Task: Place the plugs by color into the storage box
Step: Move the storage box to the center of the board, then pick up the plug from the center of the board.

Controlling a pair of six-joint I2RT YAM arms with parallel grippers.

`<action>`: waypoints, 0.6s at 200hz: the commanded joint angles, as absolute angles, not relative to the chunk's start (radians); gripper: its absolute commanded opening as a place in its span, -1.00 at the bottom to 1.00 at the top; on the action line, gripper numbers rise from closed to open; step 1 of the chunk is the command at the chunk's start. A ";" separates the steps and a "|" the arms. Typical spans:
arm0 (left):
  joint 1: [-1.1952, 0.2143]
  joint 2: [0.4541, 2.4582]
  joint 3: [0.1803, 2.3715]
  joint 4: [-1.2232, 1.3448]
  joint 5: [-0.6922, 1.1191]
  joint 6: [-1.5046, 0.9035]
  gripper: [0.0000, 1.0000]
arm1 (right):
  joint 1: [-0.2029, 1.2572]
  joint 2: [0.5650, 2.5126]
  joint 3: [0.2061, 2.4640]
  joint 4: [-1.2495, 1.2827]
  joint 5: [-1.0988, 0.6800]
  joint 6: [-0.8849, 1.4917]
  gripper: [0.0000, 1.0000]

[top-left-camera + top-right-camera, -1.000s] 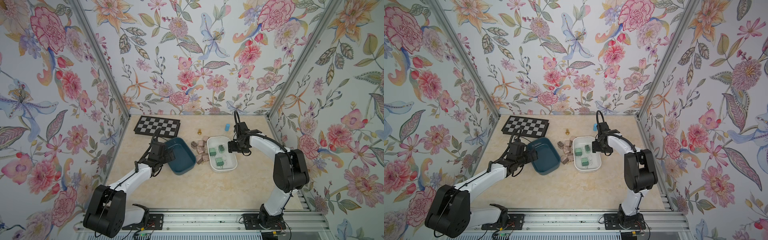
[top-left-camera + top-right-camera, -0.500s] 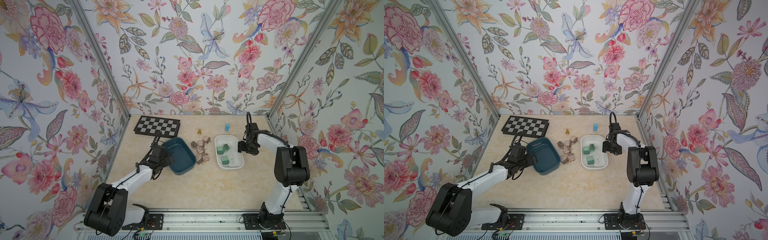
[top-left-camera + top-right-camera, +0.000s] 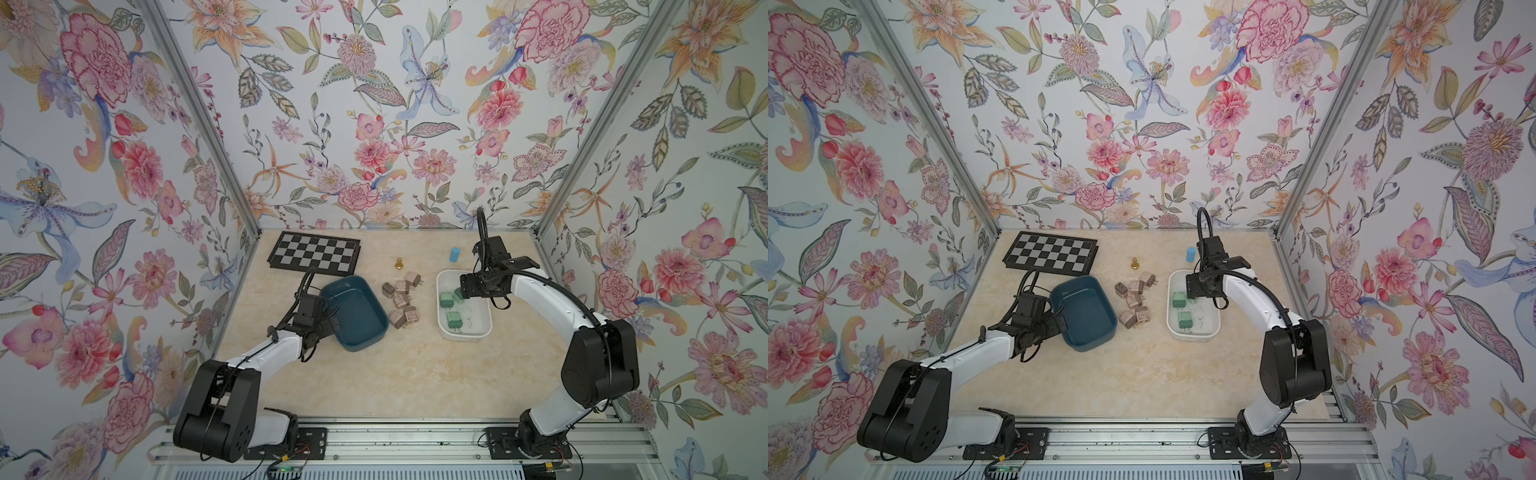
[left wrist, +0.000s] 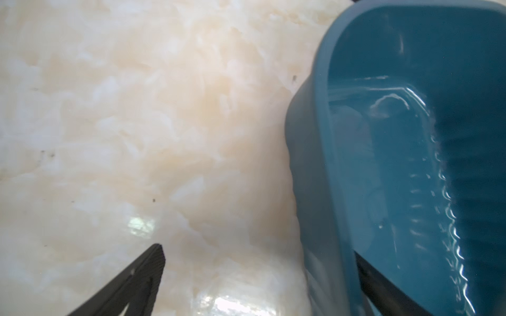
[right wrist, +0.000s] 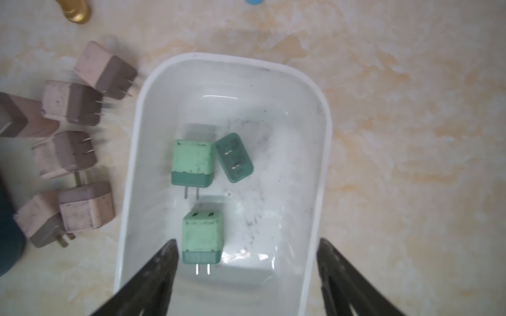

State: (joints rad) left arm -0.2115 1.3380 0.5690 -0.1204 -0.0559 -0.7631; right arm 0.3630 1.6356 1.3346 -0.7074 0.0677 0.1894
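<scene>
Three green plugs point(image 5: 192, 164) point(image 3: 446, 299) lie in the white storage box point(image 5: 131, 164) point(image 3: 465, 334) point(image 3: 1192, 336). Several brownish-pink plugs point(image 3: 401, 299) point(image 5: 68, 156) sit on the table between it and the empty blue storage box point(image 3: 357, 307) point(image 3: 1088, 311) point(image 4: 438, 136). My right gripper point(image 5: 247, 246) point(image 3: 462, 291) is open over the white box's far end, with both fingers above the rim, holding nothing. My left gripper point(image 4: 258, 250) point(image 3: 328, 311) is open astride the blue box's left wall, with one finger inside and one outside.
A chessboard point(image 3: 314, 258) lies at the back left. A small gold pawn point(image 3: 399, 264) and a blue cylinder point(image 3: 454, 254) stand behind the plugs and the white box. Floral walls close in the table on three sides.
The white box slid right with my right gripper, leaving a gap to the pink plugs. The right gripper then moved back left over the box. The left arm barely moved.
</scene>
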 commanded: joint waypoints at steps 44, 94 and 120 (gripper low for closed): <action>-0.074 1.209 0.538 -0.192 -0.055 -0.691 0.97 | 0.688 1.842 1.508 -0.758 0.062 0.294 0.63; -0.074 1.175 0.506 -0.175 -0.002 -0.689 0.99 | 0.719 2.017 1.597 -0.753 0.063 0.307 0.55; -0.073 1.174 0.485 -0.156 0.013 -0.687 0.99 | 0.708 2.055 1.609 -0.752 0.060 0.302 0.43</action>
State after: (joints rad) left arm -0.0776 1.1889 0.5133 -0.1635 -0.0071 -0.7094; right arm 0.7212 2.0342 1.5616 -0.7246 0.0540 0.2890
